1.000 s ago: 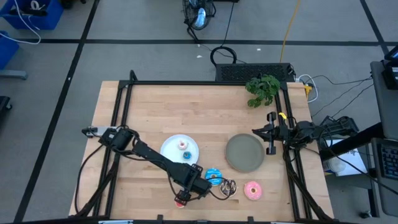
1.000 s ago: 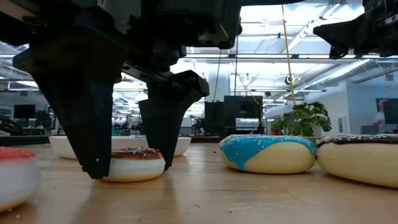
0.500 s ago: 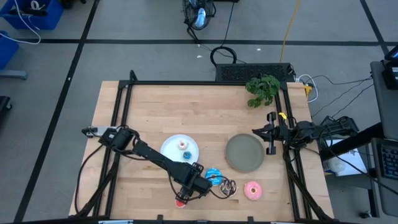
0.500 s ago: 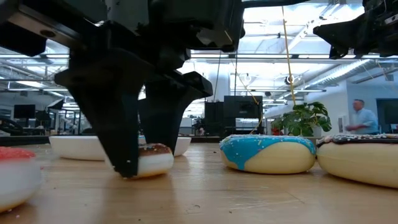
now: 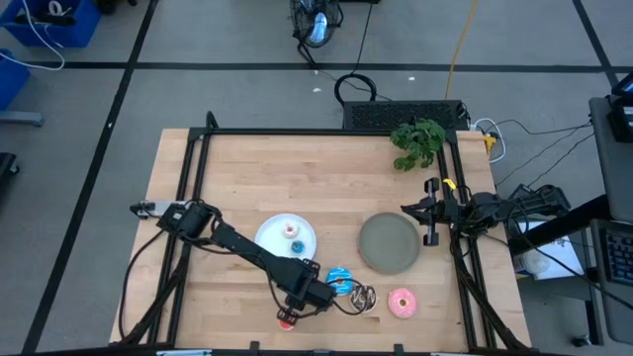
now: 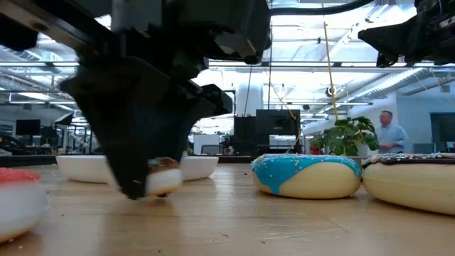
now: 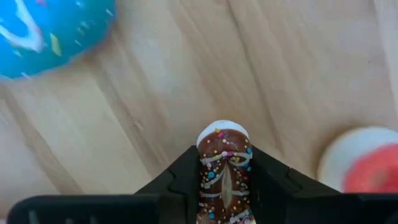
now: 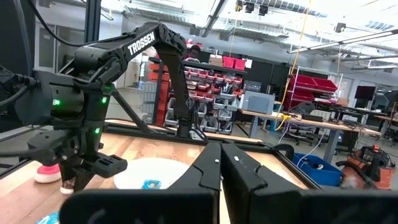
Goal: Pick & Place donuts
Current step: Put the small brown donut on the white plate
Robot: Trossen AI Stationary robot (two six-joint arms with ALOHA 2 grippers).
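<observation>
The small brown donut [image 7: 224, 165] is clamped by its sides in the left gripper [image 7: 225, 186], apparently just off the table [image 5: 247, 178]; a straight lift is advised. The right gripper [image 8: 221, 163] is parked shut.

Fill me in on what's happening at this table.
The left gripper is shut on a small brown donut near the table's front edge, between a red donut and a blue donut. A white plate already holds two small donuts, and the grey plate is bare. The right gripper waits shut at the table's right edge.
</observation>
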